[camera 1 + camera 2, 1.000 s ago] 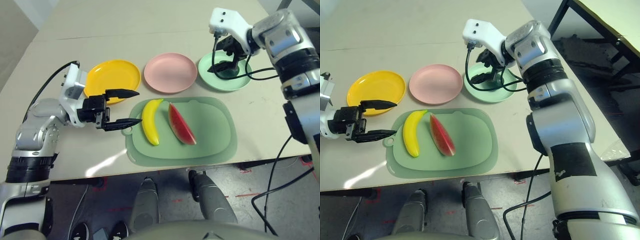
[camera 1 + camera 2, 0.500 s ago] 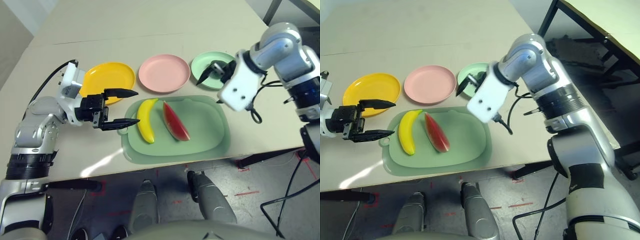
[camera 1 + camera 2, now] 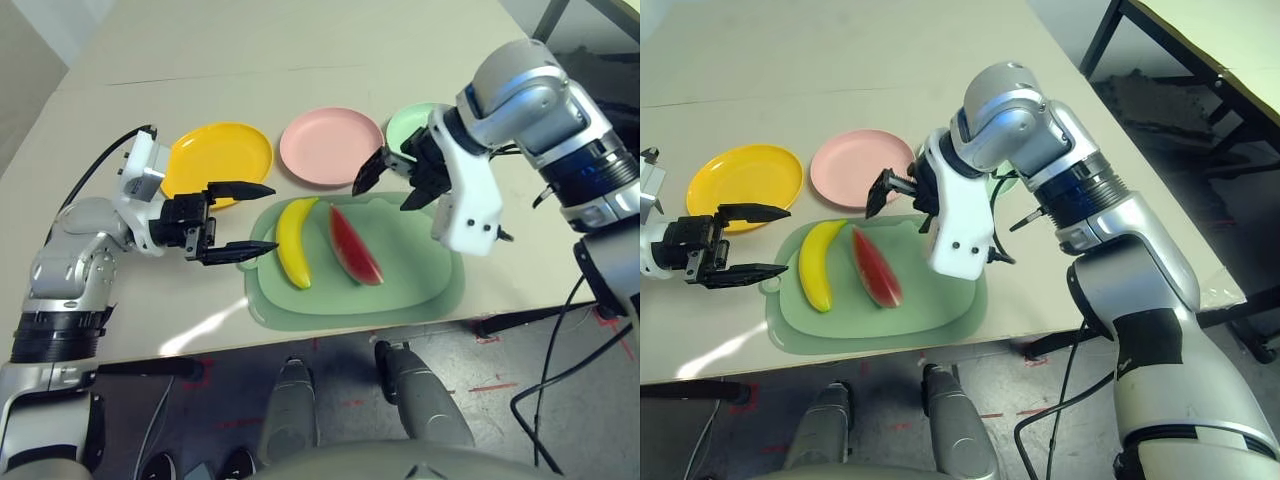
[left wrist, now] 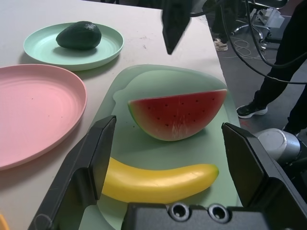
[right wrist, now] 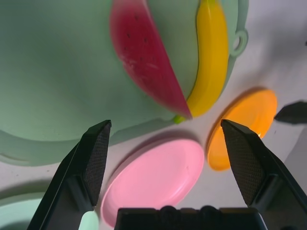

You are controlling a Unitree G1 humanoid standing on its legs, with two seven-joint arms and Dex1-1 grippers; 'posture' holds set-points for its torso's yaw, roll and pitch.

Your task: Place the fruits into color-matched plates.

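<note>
A yellow banana [image 3: 290, 243] and a red watermelon wedge [image 3: 355, 247] lie side by side on the pale green mat. The dark green avocado [image 4: 79, 35] sits in the mint green plate [image 4: 48, 52]. The yellow plate [image 3: 218, 158] and the pink plate [image 3: 330, 146] hold nothing. My left gripper [image 3: 272, 217] stands open and empty just left of the banana, pointing at it. My right gripper [image 3: 382, 197] hangs open and empty above the mat's far edge, between the pink plate and the watermelon.
The cutting mat [image 3: 425, 280] lies near the table's front edge. The three plates stand in a row behind it. A person's legs [image 4: 288, 72] and a black-framed table [image 3: 1200, 40] are off the table's right side.
My right arm has swung away from the mint green plate, down and left to the mat's far edge above the watermelon. The left gripper and the fruits on the mat have stayed put.
</note>
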